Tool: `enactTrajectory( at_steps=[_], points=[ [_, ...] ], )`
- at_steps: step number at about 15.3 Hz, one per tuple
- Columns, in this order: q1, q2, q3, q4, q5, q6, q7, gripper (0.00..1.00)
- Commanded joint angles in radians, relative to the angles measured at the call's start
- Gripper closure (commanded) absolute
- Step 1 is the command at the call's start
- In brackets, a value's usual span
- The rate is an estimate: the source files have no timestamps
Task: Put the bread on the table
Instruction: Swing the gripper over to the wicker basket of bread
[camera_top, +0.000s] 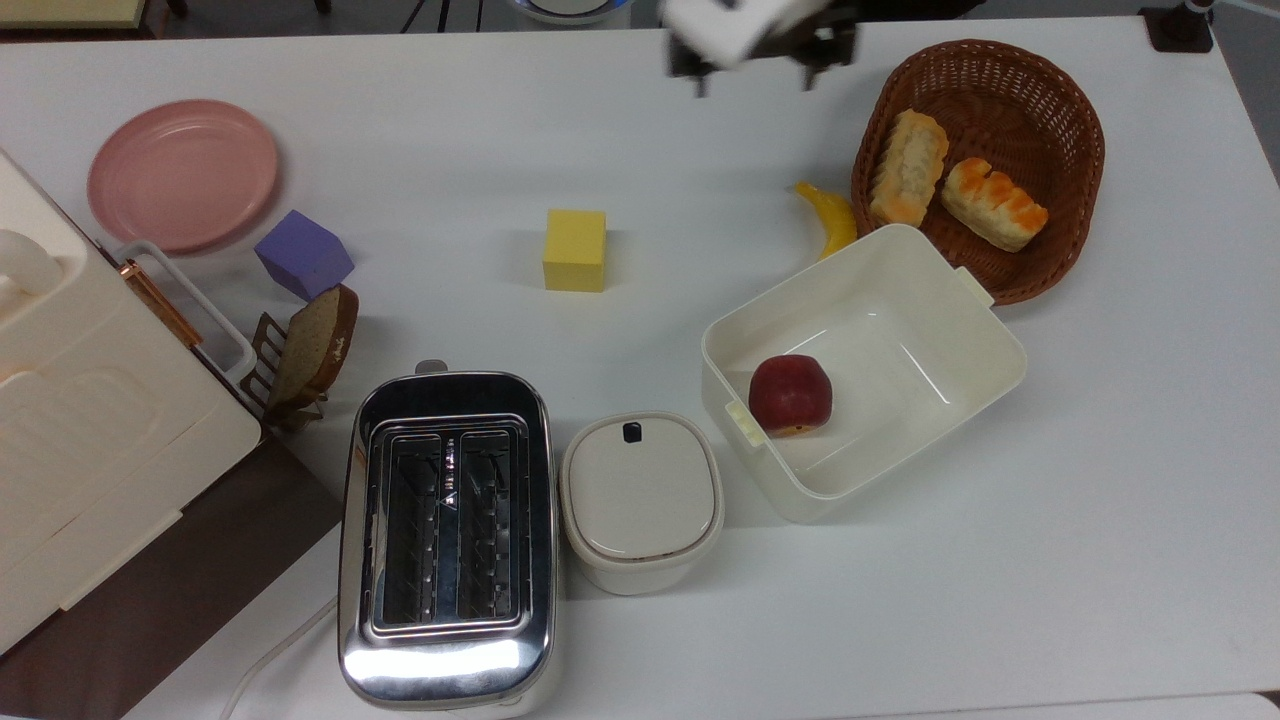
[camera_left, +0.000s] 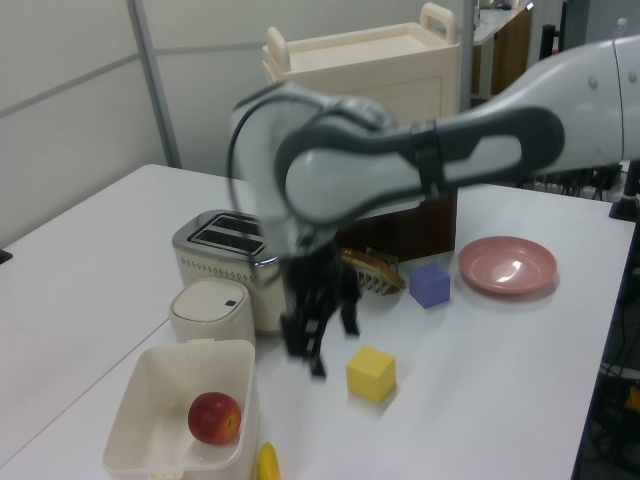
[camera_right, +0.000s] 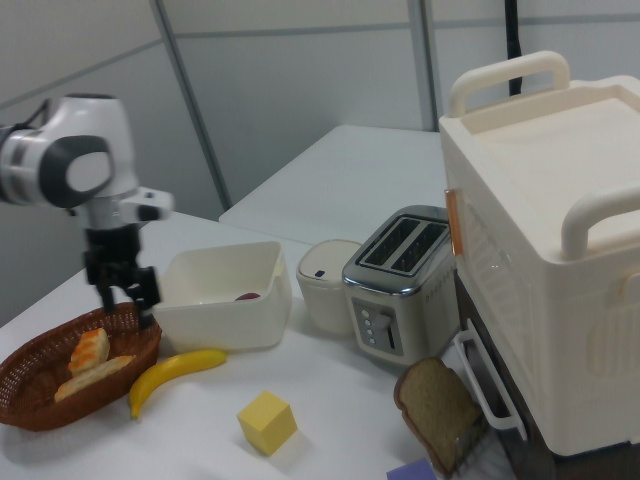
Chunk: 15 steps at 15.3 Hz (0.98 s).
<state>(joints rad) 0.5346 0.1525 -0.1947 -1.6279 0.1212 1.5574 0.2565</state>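
From my station, taking the wicker basket (camera_top: 1040, 75) as reference: the bread (camera_top: 994, 204) lies inside it beside a paler roll (camera_top: 908, 166), not on the table (camera_top: 1100, 500). My gripper (camera_top: 752, 78) hangs beyond the basket's rim on the top view's left, fingers apart, empty.

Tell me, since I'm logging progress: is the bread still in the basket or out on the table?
In the basket. The bread lies inside its wicker rim beside a paler roll, not on the table.
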Motion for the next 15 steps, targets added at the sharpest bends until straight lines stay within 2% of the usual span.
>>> enactTrajectory(
  at_steps=[1, 5, 9, 15],
  points=[
    [0.186, 0.041, -0.019, -0.001, 0.012, 0.079, 0.130, 0.00],
    [0.346, 0.131, -0.019, 0.000, -0.002, 0.173, 0.295, 0.00],
    [0.442, 0.293, -0.020, 0.034, -0.030, 0.297, 0.470, 0.00],
    [0.459, 0.400, -0.020, 0.077, -0.087, 0.392, 0.647, 0.05]
  ],
)
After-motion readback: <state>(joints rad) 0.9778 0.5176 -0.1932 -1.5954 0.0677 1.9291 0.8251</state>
